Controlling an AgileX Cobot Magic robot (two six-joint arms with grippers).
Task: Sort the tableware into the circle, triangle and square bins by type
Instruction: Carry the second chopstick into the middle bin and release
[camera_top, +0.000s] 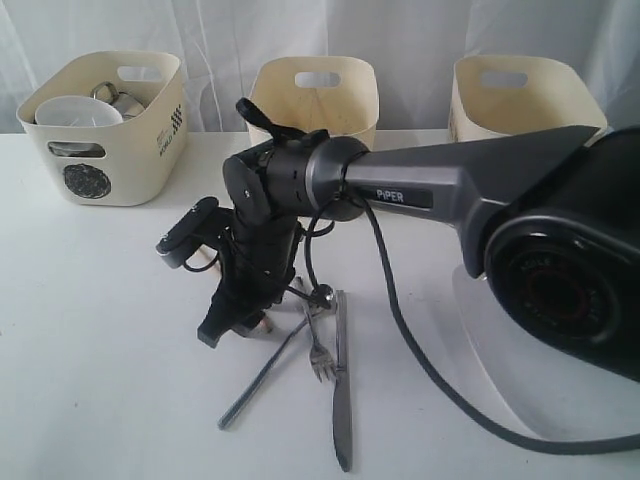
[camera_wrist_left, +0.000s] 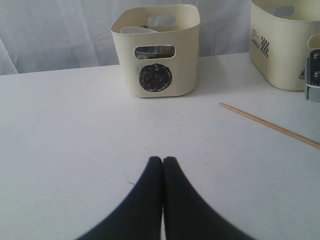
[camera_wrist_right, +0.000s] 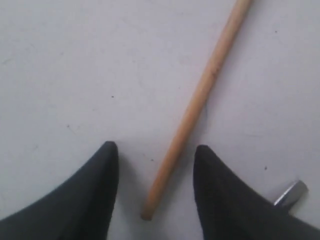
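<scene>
My right gripper (camera_wrist_right: 156, 147) is open just above the table, with the near end of a wooden chopstick (camera_wrist_right: 200, 100) lying loose between its fingers. In the exterior view this gripper (camera_top: 237, 328) points down beside the spoon (camera_top: 262, 378), fork (camera_top: 318, 355) and knife (camera_top: 342, 405). A large white plate (camera_top: 500, 370) lies partly under the right arm. The circle bin (camera_top: 100, 130) holds a white bowl (camera_top: 78, 110) and a steel mug (camera_top: 120, 98). My left gripper (camera_wrist_left: 163, 159) is shut and empty, facing the circle bin (camera_wrist_left: 156, 50), with a chopstick (camera_wrist_left: 270, 125) to one side.
Two more cream bins stand along the back, one in the middle (camera_top: 315, 95) and one at the right (camera_top: 520, 95). The right arm's black cable (camera_top: 420, 370) trails over the table and plate. White curtain hangs behind the bins.
</scene>
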